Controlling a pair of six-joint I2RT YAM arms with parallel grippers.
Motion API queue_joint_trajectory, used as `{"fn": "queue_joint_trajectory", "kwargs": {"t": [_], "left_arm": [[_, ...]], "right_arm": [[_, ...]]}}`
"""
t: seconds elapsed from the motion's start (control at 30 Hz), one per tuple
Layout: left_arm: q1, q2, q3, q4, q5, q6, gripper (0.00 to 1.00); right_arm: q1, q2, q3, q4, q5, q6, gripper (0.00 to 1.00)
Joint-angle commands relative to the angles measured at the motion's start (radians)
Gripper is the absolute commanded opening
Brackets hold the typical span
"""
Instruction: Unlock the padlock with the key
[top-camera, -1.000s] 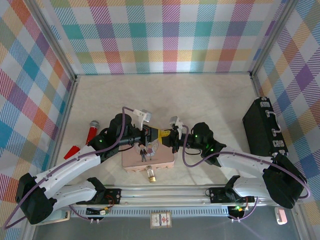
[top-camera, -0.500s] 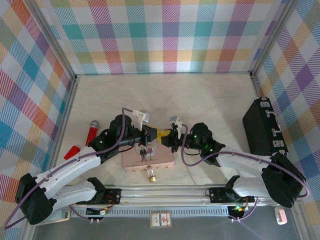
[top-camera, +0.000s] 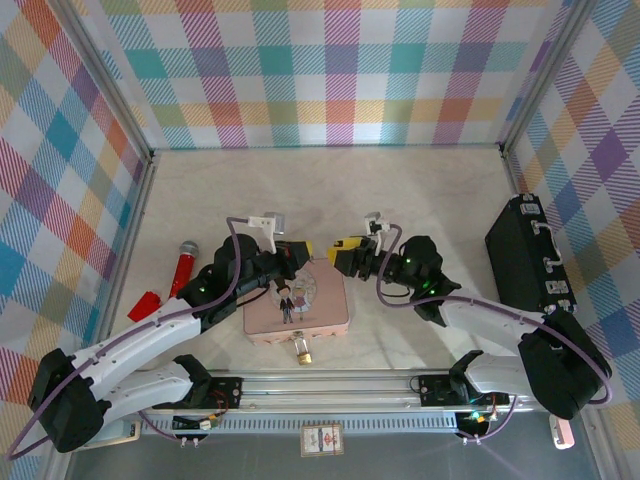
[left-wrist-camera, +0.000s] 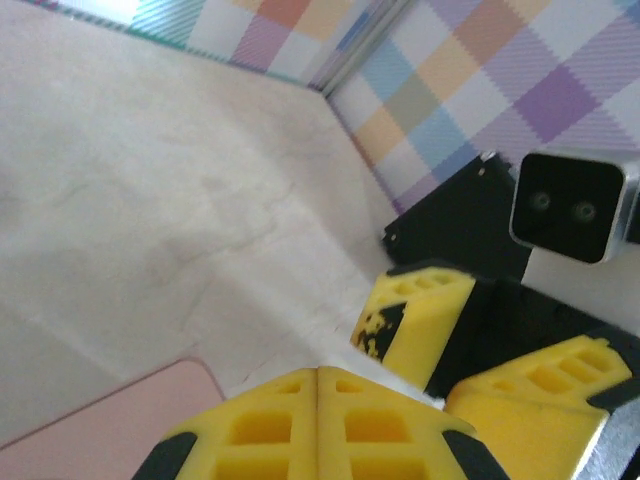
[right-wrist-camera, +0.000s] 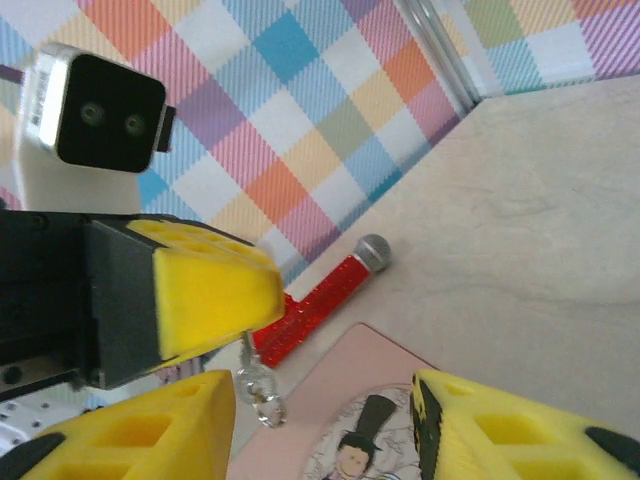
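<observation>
from above, the left gripper and the right gripper are nose to nose over the far edge of the pink tin. the padlock lies on the table just beside the tin's near edge, apart from both, with nobody on it. it's too small from here to tell if its shackle has sprung. the red microphone lies off to the left. over the left wrist: its yellow fingers are pressed flat together, and the other hand's fingers are spread just ahead. over the right wrist: its own fingers stand apart with nothing between them. under the left hand's closed tip dangles the key on its little ring, so i'd say the left has it pinched. my read: key in hand is all that's done. getting it to the lock, sliding it in and turning it are all left.
</observation>
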Motion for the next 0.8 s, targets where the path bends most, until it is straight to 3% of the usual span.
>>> {"fn": "queue_joint_trajectory", "kwargs": {"t": [0.0,0.27,0.77], "left_arm": [[-0.002,0.026,-0.043,0.218,-0.010,-0.086,0.00],[-0.005,0.117,-0.040,0.434,0.049,-0.202,0.00],[-0.005,0.151,-0.052,0.500,0.076,-0.246,0.00]], "right_arm": [[0.002,0.024,0.002,0.137,-0.043,0.191,0.50],[0.002,0.099,-0.005,0.307,-0.023,0.376,0.50],[0.002,0.108,-0.030,0.387,-0.076,0.411,0.45]]}}
